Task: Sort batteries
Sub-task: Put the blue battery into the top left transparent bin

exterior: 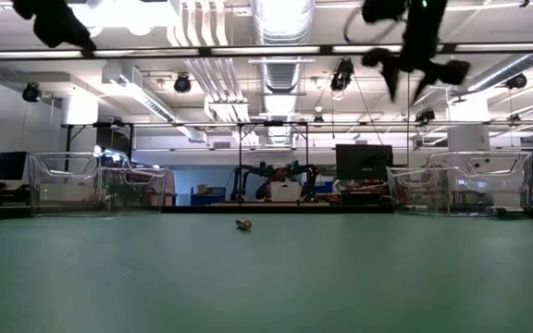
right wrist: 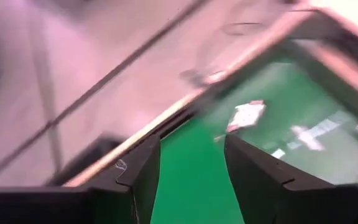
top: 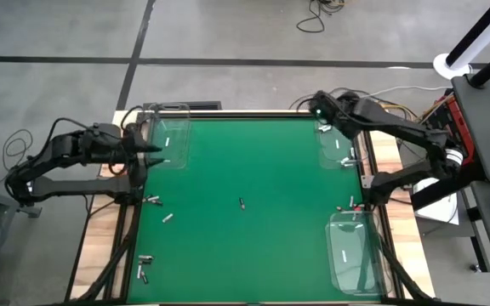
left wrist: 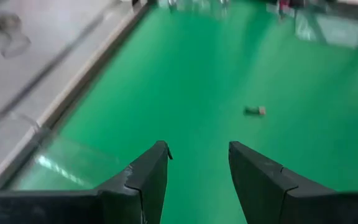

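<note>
Small batteries lie scattered on the green table: one near the middle (top: pixel 242 203) (exterior: pixel 243 223) (left wrist: pixel 254 111), a few at the left (top: pixel 151 201) (top: pixel 168 218), a few near the front left corner (top: pixel 144 260), some at the right edge (top: pixel 351 204). My left gripper (top: pixel 158 150) (left wrist: pixel 197 149) hangs open beside the far left clear tray (top: pixel 164 136), which holds a whitish battery (top: pixel 167 142). My right gripper (top: pixel 317 108) (right wrist: pixel 191 140) is open, raised over the far edge of the far right tray (top: pixel 339 146), with whitish batteries (right wrist: pixel 247 115) in it. Neither gripper holds anything.
A third clear tray (top: pixel 353 252) stands at the near right with one battery (top: pixel 344 255) inside. The table's wooden border (top: pixel 100 246) and dark frame run along both sides. The middle of the green mat is open apart from the one battery.
</note>
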